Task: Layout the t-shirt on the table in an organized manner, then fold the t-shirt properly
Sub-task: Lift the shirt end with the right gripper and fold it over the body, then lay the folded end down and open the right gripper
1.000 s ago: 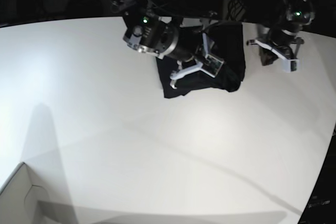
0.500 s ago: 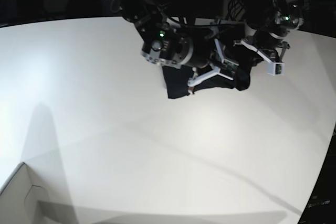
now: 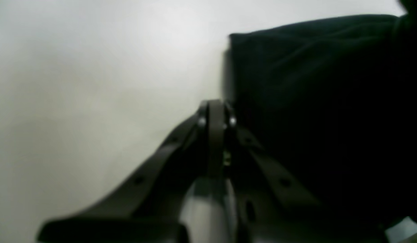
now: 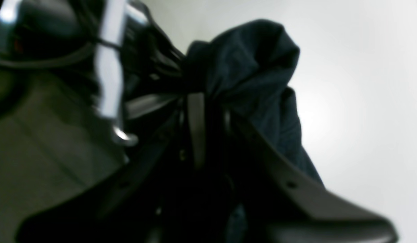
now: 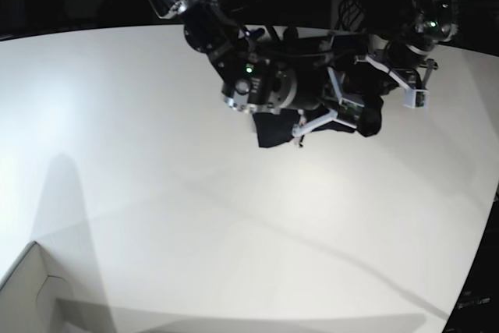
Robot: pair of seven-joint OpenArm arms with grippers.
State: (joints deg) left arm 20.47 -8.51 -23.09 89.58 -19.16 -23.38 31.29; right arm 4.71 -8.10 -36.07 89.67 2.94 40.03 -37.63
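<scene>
- The right end effector (image 5: pixel 316 115), on the left as I stand, has a bunched fold of the t-shirt (image 5: pixel 273 129) between its fingers; whether they pinch it or are slackening, I cannot tell.
- The shirt hangs under it, crumpled, its low corner towards the tabletop (image 5: pixel 156 193).
- The left end effector (image 3: pixel 213 111) is closed on nothing, the shirt's straight edge just beside it.
- Wide bare tabletop lies in front of both.

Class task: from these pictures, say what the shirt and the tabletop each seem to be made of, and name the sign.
t-shirt: soft matte black fabric, probably a knit; it bunches and creases.
table: smooth, hard white surface, perhaps laminate; it shows soft glare.
</scene>
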